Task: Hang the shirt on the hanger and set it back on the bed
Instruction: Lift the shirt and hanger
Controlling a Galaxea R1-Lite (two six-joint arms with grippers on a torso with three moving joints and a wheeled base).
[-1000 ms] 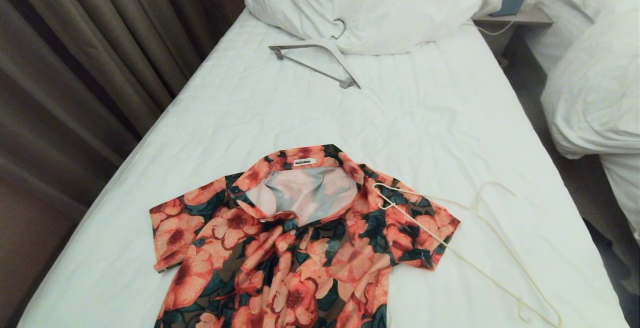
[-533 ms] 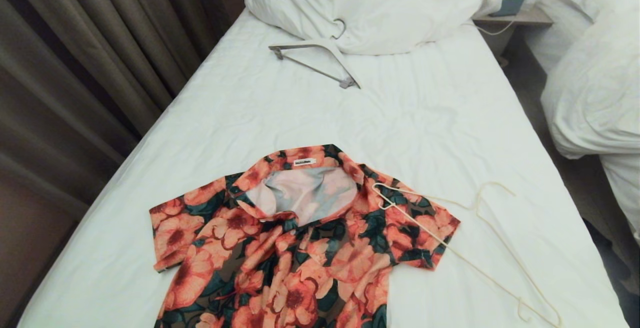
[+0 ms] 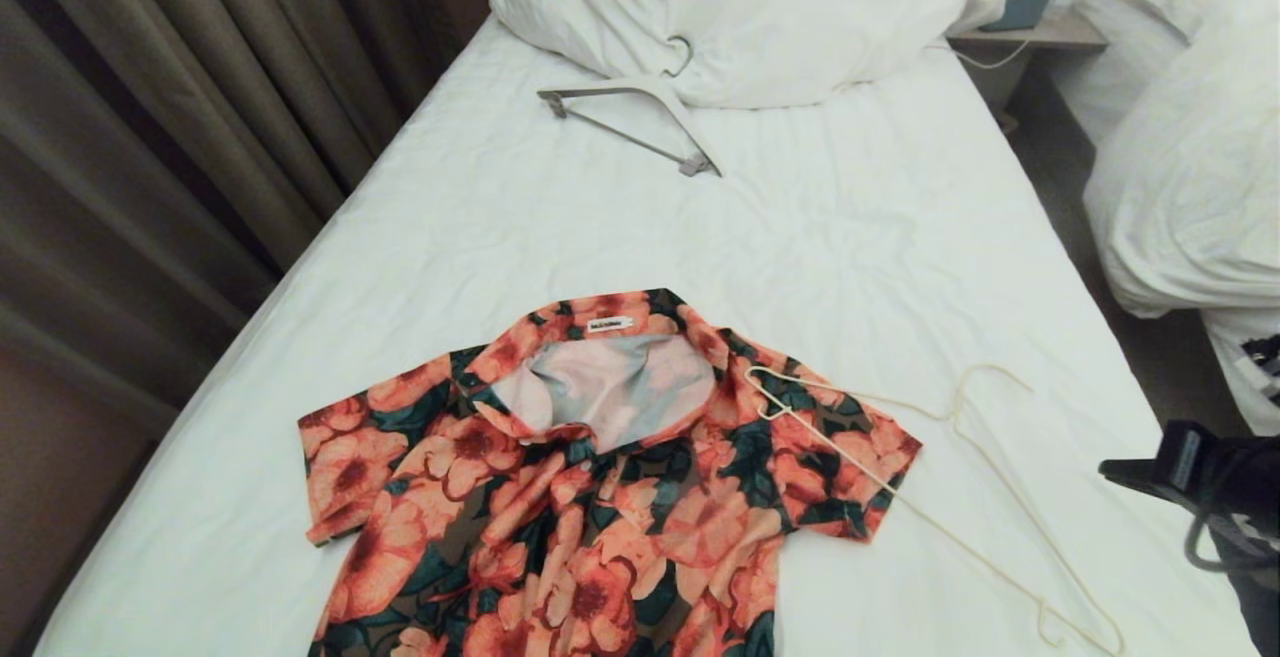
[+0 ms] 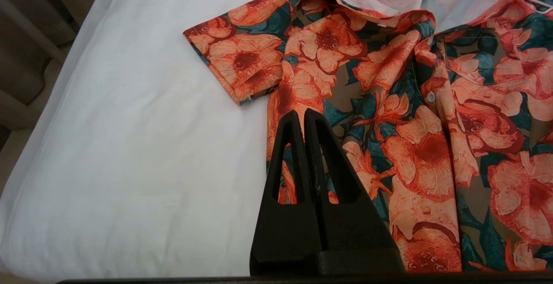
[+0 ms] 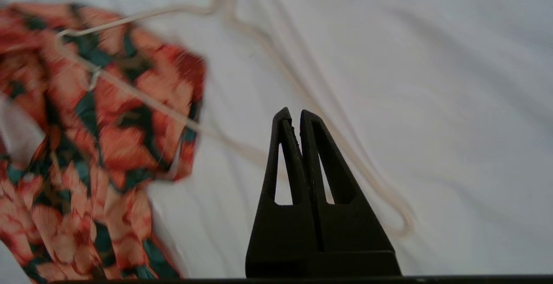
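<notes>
**A:** What lies on the bed (image 3: 560, 197)?

**B:** A white sheet runs away from the camera to a big white pillow (image 3: 760, 7) at the far end. On the near part the shirt (image 3: 590, 497) lies flat, front up, collar toward the pillow and spread so the pale inside and a small white label show. Coral flowers on dark green.

**A:** And the hanger?

**B:** The thin cream hanger (image 3: 960, 527) rests on the sheet at the shirt's right. One end lies across the right shoulder and sleeve; the rest runs over bare sheet toward the near right corner, its hook curving beside the sleeve.

**A:** Anything else up there?

**B:** A thicker hanger (image 3: 640, 122) with a grey bar, just before the pillow, well apart from the shirt. Brown curtains (image 3: 190, 117) hang on the left; a second bed (image 3: 1190, 167) with a rumpled duvet stands on the right.

**A:** Where are the grippers?

**B:** The right arm (image 3: 1200, 472) shows at the right edge, beside the mattress. In its wrist view the right gripper (image 5: 293, 115) hangs over the hanger's wire, jaws pressed together, gripping nothing. The left gripper (image 4: 301, 115) appears only in its own wrist view, above the shirt's front near the left sleeve, jaws likewise together and empty.
</notes>
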